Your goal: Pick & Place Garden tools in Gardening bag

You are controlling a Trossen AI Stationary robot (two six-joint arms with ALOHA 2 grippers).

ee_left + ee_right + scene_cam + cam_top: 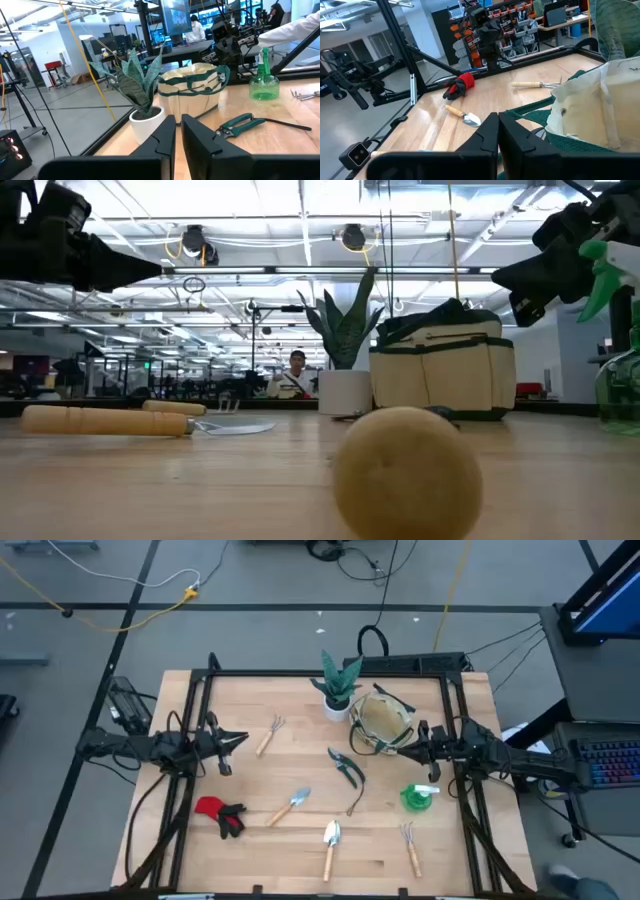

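Observation:
The beige gardening bag with green trim stands upright at the far right of the table, beside a potted plant. On the table lie a small rake, dark shears, two trowels, a fork, a green spray bottle and red-and-black gloves. My left gripper is shut and empty above the table's left side. My right gripper is shut at the bag's near right rim; in its wrist view the bag stands to the right of the fingers. My right gripper comes level from the table's right at the bag's rim, where a green strap runs just past its shut fingers. I cannot tell whether the fingers touch the strap or the bag.
A thin dark strap trails from the shears. A black frame borders the table's far edge and sides. A person sits in the room beyond the table. A wooden handle end lies close to the low camera.

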